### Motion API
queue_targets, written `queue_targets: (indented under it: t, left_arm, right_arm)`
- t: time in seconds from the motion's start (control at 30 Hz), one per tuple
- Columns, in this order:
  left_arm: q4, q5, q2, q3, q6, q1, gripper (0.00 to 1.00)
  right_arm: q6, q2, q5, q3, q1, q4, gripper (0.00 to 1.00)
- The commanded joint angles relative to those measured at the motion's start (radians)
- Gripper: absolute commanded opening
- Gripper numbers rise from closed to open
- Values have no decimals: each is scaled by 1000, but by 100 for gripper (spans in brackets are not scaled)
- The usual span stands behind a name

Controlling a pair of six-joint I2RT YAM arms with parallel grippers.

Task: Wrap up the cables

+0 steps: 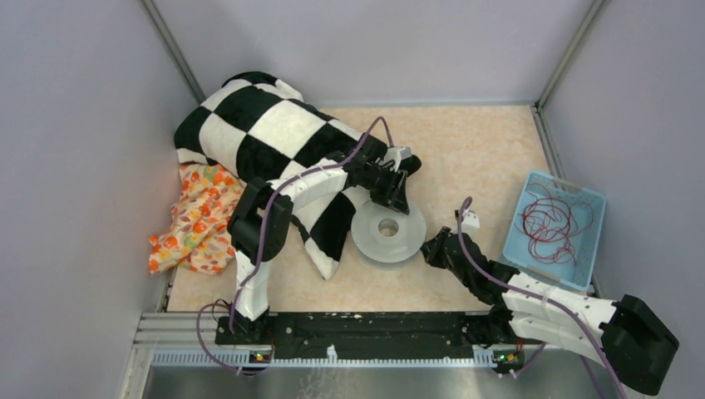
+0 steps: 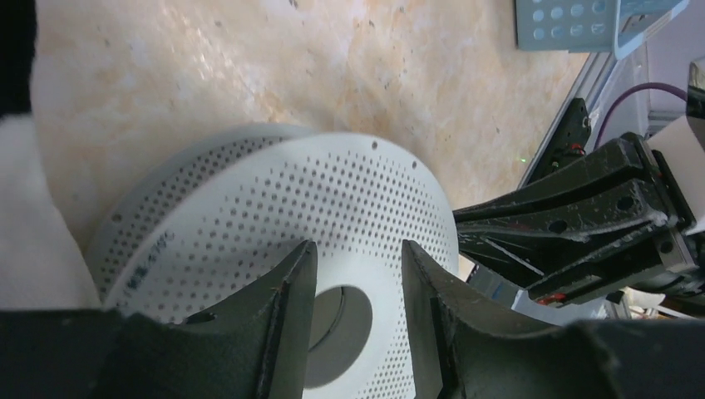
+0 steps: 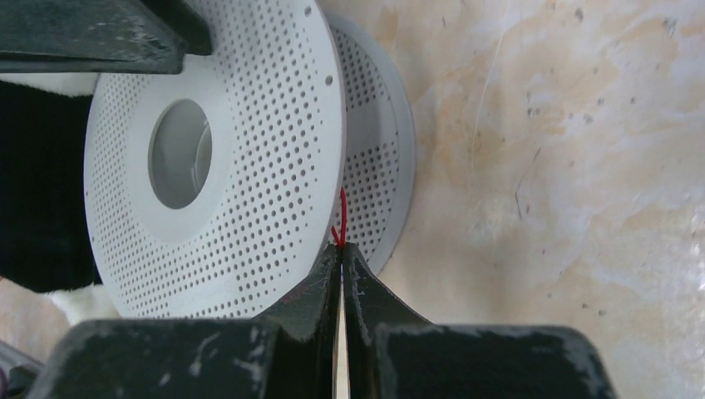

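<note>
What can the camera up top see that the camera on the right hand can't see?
Only the top view shows the blue basket with tangled red cables in it, and the orange flowery cloth. Only the right wrist view shows the right gripper shut on a tiny red cable end. Both show the white spool.

A white spool (image 2: 249,208) speckled with tiny holes sits beneath the black left gripper (image 2: 357,266), and a dark-red cable (image 3: 340,218) pokes from the black right gripper (image 3: 341,249).
</note>
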Motion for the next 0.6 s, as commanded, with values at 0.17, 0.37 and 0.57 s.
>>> queue_targets:
  t: [0.17,0.37,0.57]
  left_arm:
    - [-16,11,86,85,53,11,49]
    - [4,9,81,78,43,16,49]
    - [15,2,39,88,35,15,49]
  right_arm:
    - [-102,4,31,-50,16,287,0]
    - [-165,-33,70,-138,73,391,0]
    - [-325,-46,140,-235,131,560,0]
